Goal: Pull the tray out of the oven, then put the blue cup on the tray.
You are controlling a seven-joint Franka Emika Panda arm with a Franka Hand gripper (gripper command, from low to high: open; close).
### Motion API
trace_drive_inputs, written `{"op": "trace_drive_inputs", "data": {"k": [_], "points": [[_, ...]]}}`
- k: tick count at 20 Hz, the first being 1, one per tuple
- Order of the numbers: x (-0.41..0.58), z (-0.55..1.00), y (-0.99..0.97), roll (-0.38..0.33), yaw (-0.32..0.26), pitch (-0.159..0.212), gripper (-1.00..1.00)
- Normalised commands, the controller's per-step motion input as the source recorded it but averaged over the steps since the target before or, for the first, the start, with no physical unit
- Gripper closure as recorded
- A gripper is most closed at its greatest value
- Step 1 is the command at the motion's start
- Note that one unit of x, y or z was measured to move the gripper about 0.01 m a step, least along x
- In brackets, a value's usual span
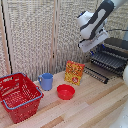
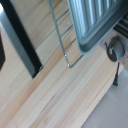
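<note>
Tray (image 1: 109, 59): grey solid metal pan with a ribbed bottom, lying flat on a wire rack in the oven (image 1: 111, 56) at the far edge of the table (image 1: 95, 107), on the exterior view's right, front edge looking drawn out over the lowered door (image 1: 97, 73). Judged stiff, light, thin metal; should slide on its rack and could snag if pulled crooked, so best taken at the middle of the front edge with a narrow pinch. In the wrist view the ribbed grey tray (image 2: 95, 22) and a thin wire rod (image 2: 60, 35) of the rack show above the wood. Blue cup (image 1: 46, 81): light-blue plastic mug, upright, handle toward the red basket (image 1: 19, 96), mid-table just beside that basket. Judged light, rigid, a bit slick; take it by the rim or wall, handle being small. Red bowl (image 1: 65, 91) sits near the cup toward the front edge; orange-yellow packet (image 1: 74, 72) stands between cup and oven. Gripper (image 1: 95, 41) hangs above the oven front, touching nothing that can be seen; fingers are spread apart, and it appears to carry nothing.
</note>
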Motion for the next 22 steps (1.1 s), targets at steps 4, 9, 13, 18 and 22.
{"op": "trace_drive_inputs", "data": {"k": [4, 9, 13, 18, 22], "points": [[0.224, 0.29, 0.52, 0.224, -0.098, -0.108, -1.00], [0.246, 0.23, 0.63, 0.247, -0.045, -0.134, -1.00], [0.234, 0.23, 0.63, 0.249, -0.043, -0.137, -1.00], [0.181, 0.20, 0.65, 0.246, -0.042, -0.155, -1.00], [0.116, 0.15, 0.66, 0.241, -0.036, -0.177, -1.00]]}}
